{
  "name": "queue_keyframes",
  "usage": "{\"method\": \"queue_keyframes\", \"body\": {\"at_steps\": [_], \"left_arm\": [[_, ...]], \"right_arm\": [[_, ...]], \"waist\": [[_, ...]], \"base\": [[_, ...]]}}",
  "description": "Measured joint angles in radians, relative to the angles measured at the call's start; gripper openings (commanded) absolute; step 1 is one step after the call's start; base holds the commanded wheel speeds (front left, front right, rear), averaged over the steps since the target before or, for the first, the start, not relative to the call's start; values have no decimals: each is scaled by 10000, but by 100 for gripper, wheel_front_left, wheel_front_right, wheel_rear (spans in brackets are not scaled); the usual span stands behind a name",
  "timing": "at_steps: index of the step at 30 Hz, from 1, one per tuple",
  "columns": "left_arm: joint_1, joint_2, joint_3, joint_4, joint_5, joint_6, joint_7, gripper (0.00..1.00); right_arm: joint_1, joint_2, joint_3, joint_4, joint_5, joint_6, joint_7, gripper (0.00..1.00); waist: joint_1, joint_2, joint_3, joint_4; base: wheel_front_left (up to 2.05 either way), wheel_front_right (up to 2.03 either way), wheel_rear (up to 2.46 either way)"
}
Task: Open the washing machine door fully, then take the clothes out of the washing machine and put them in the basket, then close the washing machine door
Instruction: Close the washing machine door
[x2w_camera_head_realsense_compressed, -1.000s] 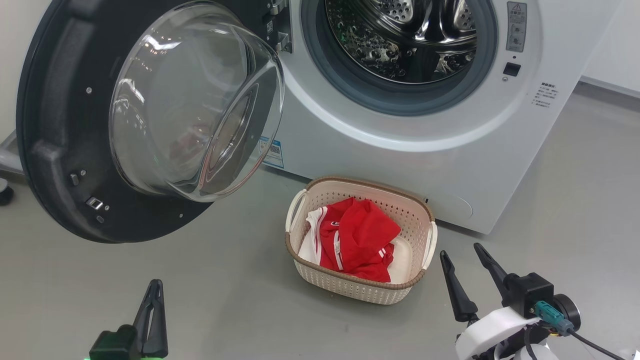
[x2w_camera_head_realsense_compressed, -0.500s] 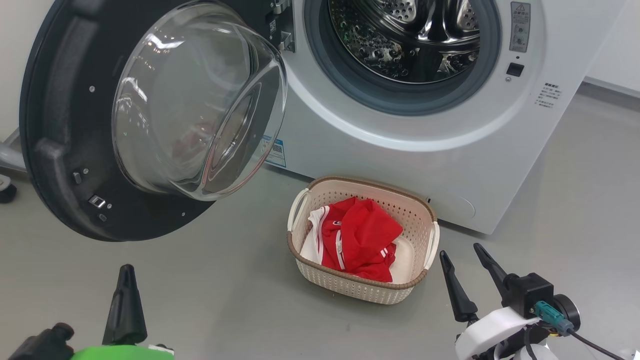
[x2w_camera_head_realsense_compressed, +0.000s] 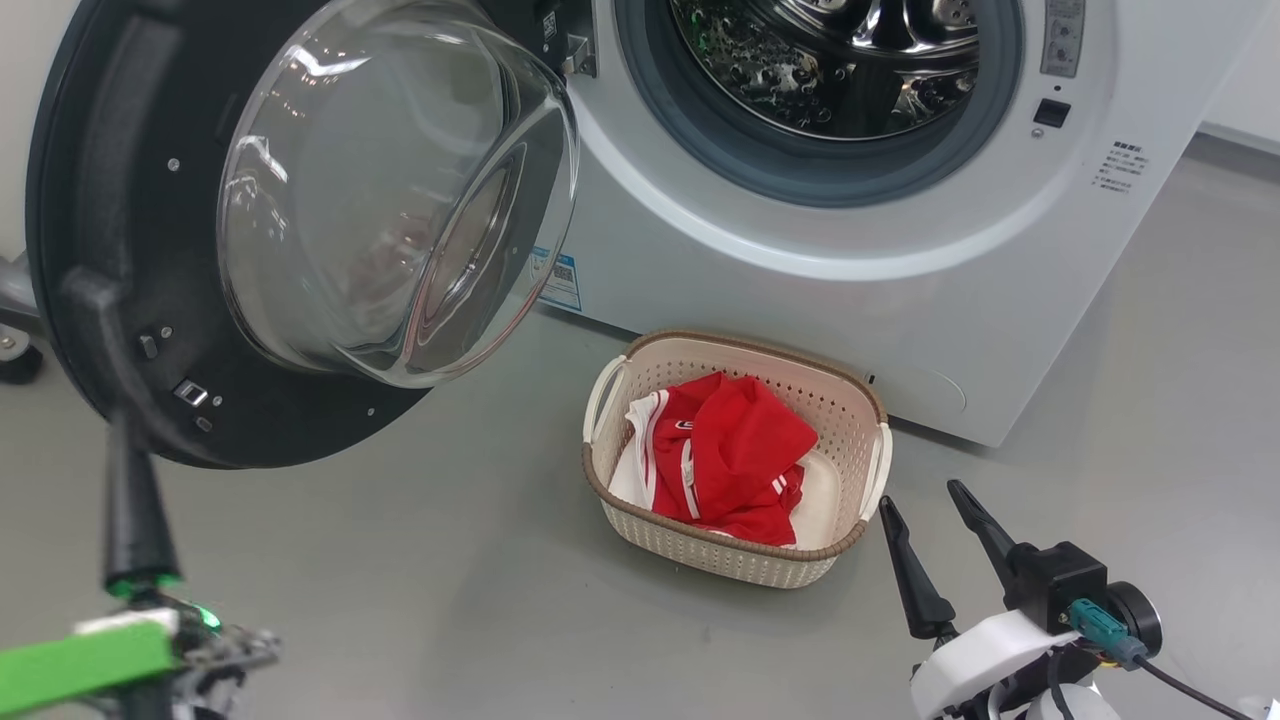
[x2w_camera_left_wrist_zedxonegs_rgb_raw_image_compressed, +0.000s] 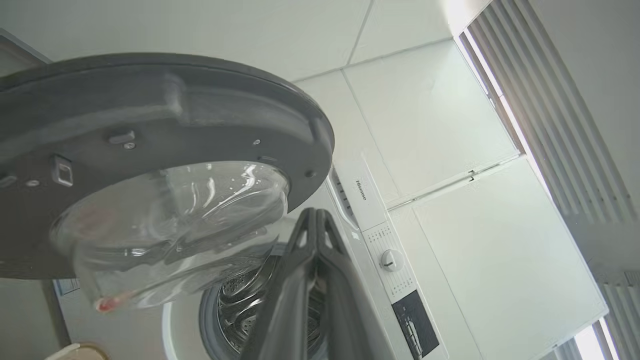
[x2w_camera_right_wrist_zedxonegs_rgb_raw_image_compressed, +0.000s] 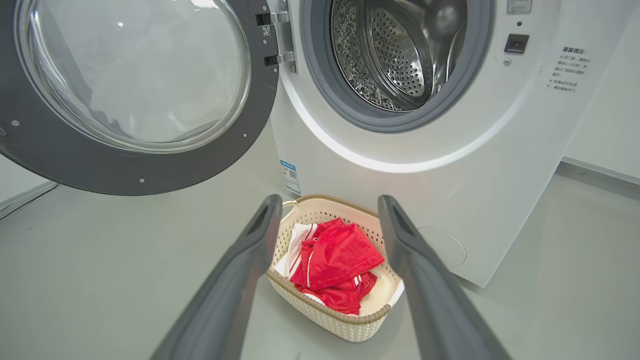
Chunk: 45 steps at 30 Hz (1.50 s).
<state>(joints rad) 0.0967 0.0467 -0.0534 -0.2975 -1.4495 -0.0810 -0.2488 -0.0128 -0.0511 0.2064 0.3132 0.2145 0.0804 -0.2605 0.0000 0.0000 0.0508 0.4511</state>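
The washing machine door (x2w_camera_head_realsense_compressed: 90, 250) stands swung open at the left, its glass bowl (x2w_camera_head_realsense_compressed: 400, 190) bulging toward me. The washing machine (x2w_camera_head_realsense_compressed: 800, 290) shows its bare steel drum (x2w_camera_head_realsense_compressed: 830, 60). On the floor in front stands the basket (x2w_camera_head_realsense_compressed: 740, 345) with the red clothes (x2w_camera_head_realsense_compressed: 730, 455) lying in it. My left gripper (x2w_camera_head_realsense_compressed: 120, 425) is shut and empty, pointing up with its tip over the door's lower left rim; I cannot tell whether it touches. From the left wrist view its fingers (x2w_camera_left_wrist_zedxonegs_rgb_raw_image_compressed: 315, 212) rise just under the door (x2w_camera_left_wrist_zedxonegs_rgb_raw_image_compressed: 150, 100). My right gripper (x2w_camera_head_realsense_compressed: 920, 497) hangs open and empty, right of the basket.
Grey floor stretches left of and in front of the basket (x2w_camera_right_wrist_zedxonegs_rgb_raw_image_compressed: 325, 310). The open door overhangs the floor at the left. A dark caster (x2w_camera_head_realsense_compressed: 15, 360) stands at the far left edge. A wall base (x2w_camera_right_wrist_zedxonegs_rgb_raw_image_compressed: 600, 170) runs right of the machine.
My left gripper has swung left and risen, from low in the picture up to the door's lower rim. The head camera has shifted a little. The right gripper has stayed put.
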Motion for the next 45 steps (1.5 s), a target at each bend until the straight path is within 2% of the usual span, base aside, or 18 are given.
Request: {"method": "queue_keyframes", "body": {"at_steps": [2, 7, 11, 15, 23, 29, 35, 45], "left_arm": [[-431, -15, 802, -188, -928, -52, 0, 0], [-1252, 92, 2545, -255, -1446, -125, 25, 0], [-1746, 819, 3609, 311, -2203, -107, 313, 0], [-2055, 1772, 4403, 1243, -2621, 270, 688, 0], [-2576, 2984, 4750, 3127, -3323, 943, 1745, 0], [-3138, 3475, 4393, 4353, -3695, 1369, 2667, 0], [-3750, 3854, 4017, 5382, -3883, 1553, 3333, 0], [-4813, 4130, 3695, 6893, -3887, 1553, 3898, 0]], "right_arm": [[-7, -8, 0, -13, -84, 0, 0, 100], [-93, -54, 0, -58, -163, 2, 0, 100], [-226, -96, 12, -86, -198, 2, 0, 100], [-405, -127, 123, -100, -278, 6, 0, 100], [-779, -257, 211, -153, -383, 56, 0, 100], [-1043, -387, 238, -163, -414, 67, 0, 100], [-1321, -435, 324, -161, -430, 144, 0, 100], [-1492, -504, 228, -113, -460, 150, 0, 100]], "waist": [[0, 0, 72, 8], [0, 0, 256, 9], [0, 0, 415, -25], [0, 0, 615, -120], [0, 0, 1092, -459], [1, 0, 1472, -761], [1, 0, 1803, -1060], [1, 0, 2215, -1508]], "base": [[0, 0, 0], [0, 0, 0], [0, 0, 0], [0, 0, 0], [0, 0, 0], [0, 0, 0], [0, 0, 0], [0, 0, 0]]}}
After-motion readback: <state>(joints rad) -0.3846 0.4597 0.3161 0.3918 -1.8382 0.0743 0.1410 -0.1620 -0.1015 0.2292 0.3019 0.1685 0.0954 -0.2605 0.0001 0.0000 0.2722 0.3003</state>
